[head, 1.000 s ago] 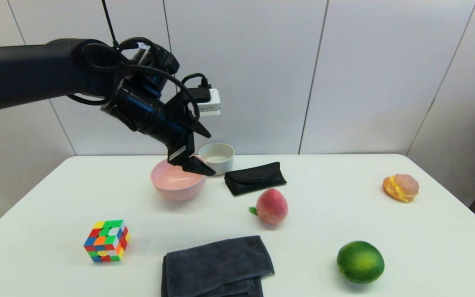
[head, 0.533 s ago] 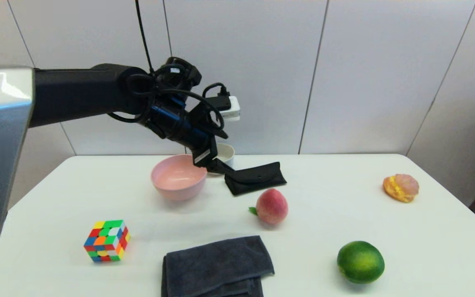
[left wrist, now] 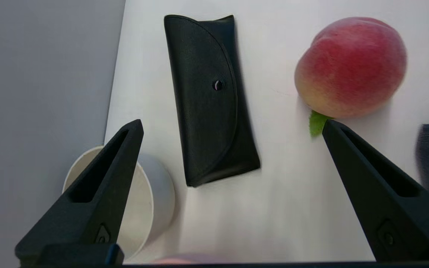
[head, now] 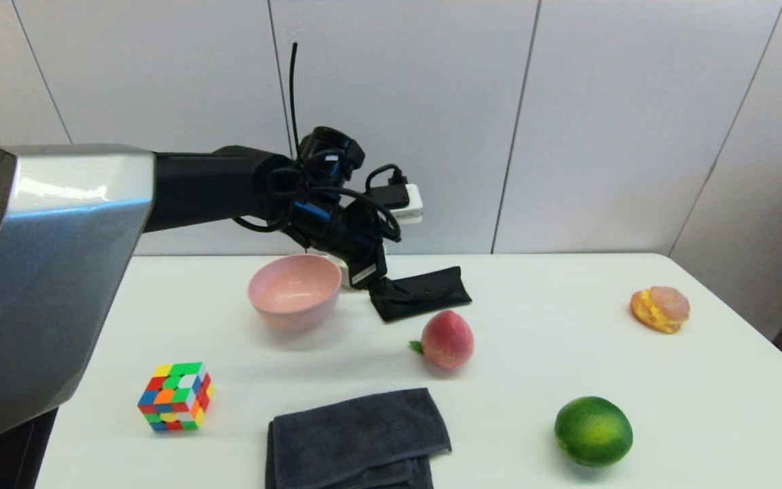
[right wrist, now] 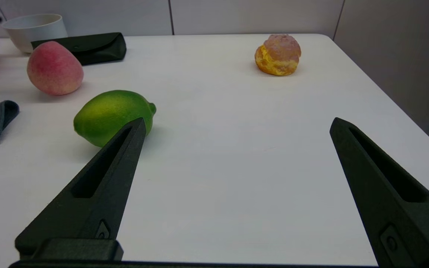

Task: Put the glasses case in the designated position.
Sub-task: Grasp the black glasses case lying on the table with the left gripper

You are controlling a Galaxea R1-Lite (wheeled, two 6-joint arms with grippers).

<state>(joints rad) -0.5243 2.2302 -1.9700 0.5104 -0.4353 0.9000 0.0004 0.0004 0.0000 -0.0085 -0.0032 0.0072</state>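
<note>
Black glasses case (left wrist: 210, 100) lies flat on the table (head: 567, 353), unlabelled; left gripper (left wrist: 231, 126) fingers spread wide above it, grasping nothing.

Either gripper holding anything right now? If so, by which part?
Nothing held. Left gripper is open above the glasses case, not closed on it. Right gripper is open over bare table.

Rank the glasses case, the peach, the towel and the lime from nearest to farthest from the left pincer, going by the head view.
Left pincer, open, at the case's end beside the pink bowl.
1. Glasses case, directly at the pincer.
2. Peach, just in front of the case.
3. Towel, at the table's near edge.
4. Lime, near right.
</note>
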